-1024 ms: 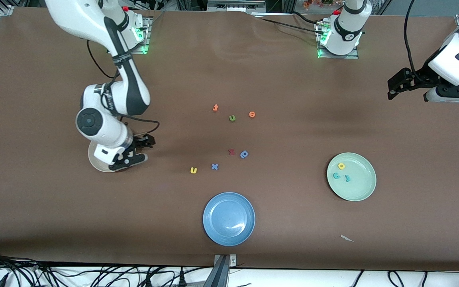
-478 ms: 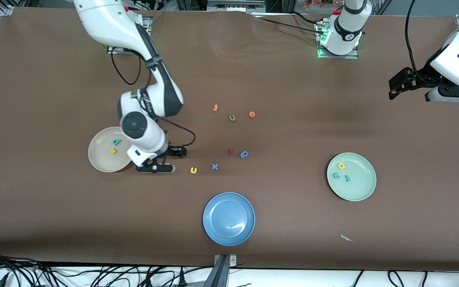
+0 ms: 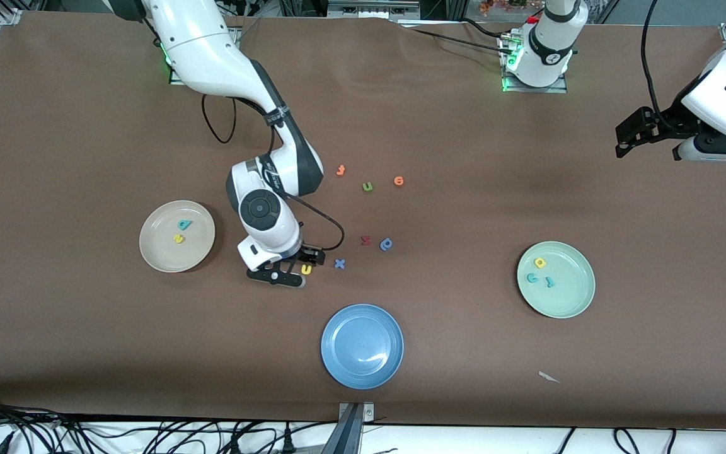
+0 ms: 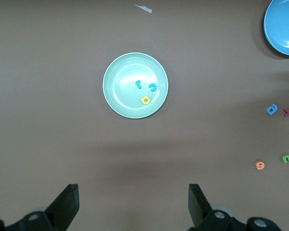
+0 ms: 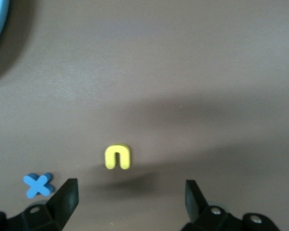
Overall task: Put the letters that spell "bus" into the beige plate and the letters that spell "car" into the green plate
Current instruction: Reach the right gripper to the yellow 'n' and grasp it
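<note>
The yellow "u" lies flat on the brown table, and my right gripper hangs low right beside it, open. In the right wrist view the "u" sits just ahead of the gap of the right gripper, not between the fingers. The beige plate holds a teal "b" and a yellow "s". The green plate holds a yellow "a", a teal "c" and a teal "r". My left gripper waits, open and empty, high up at the left arm's end of the table.
A blue plate stands near the front edge. Loose letters lie mid-table: a blue "x", a red one, a darker blue looped one, a green "u", an orange "o", an orange "t". A paper scrap lies near the front.
My right arm swung from over the beige plate across to the yellow "u", uncovering the plate with the "b" and "s" in it. The left arm barely moved.
</note>
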